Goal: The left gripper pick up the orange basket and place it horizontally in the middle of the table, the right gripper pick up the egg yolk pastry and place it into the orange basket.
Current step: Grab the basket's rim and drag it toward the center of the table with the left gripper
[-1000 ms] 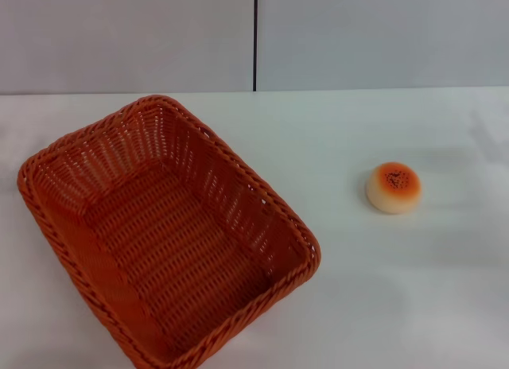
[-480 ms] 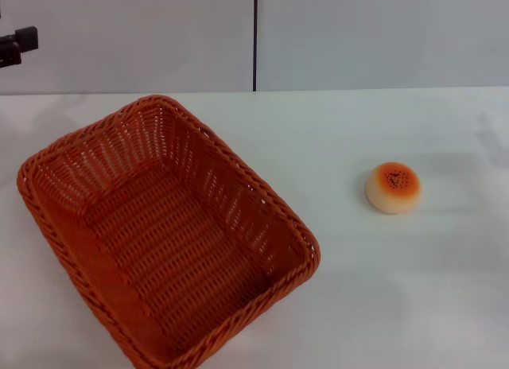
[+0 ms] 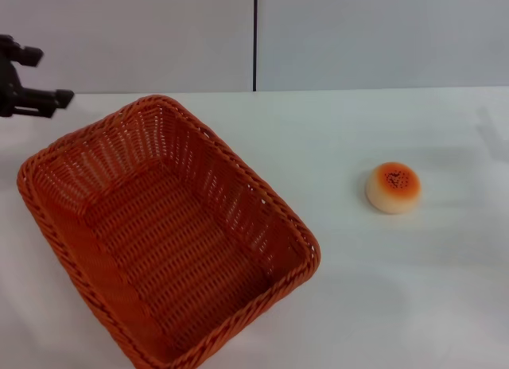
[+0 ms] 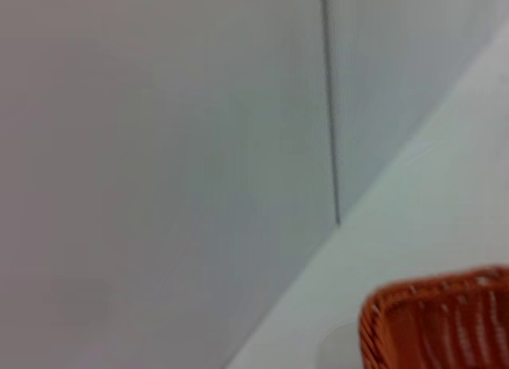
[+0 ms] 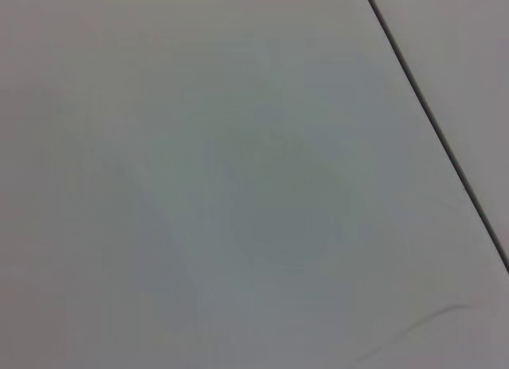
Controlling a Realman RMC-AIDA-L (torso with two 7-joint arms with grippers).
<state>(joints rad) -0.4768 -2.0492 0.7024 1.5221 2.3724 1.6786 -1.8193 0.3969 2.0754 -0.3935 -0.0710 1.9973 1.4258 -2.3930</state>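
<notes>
Left gripper (image 3: 36,79), fingers spread and empty, hangs beyond the far-left corner of the orange basket (image 3: 167,234), which lies skewed on the table's (image 3: 382,305) left. Recommend descending squarely onto the braided rim. Right gripper unseen.

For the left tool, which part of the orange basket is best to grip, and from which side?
Probably the braided rim of the orange basket at its far-left corner, approached from above. The left tool is above the table beyond that corner, the rim is a narrow raised edge, and the sloped walls offer no handle.
</notes>
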